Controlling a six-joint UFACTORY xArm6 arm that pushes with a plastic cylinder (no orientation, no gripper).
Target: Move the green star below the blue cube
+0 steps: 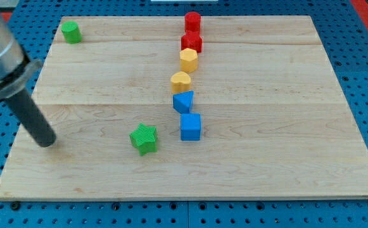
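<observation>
The green star (pixel 144 139) lies on the wooden board (pixel 285 126), low and left of centre. The blue cube (pixel 190 126) sits just to the star's right and slightly higher in the view. My tip (pixel 46 142) rests on the board at the view's left, well to the left of the green star, about level with it. The rod rises up and left out of the view's top-left corner.
A column of blocks runs up from the blue cube: a blue wedge-like block (pixel 184 101), a yellow block (pixel 180 82), a yellow hexagon (pixel 189 59), a red block (pixel 192 42), a red cylinder (pixel 192 21). A green cylinder (pixel 71 31) stands at the top left.
</observation>
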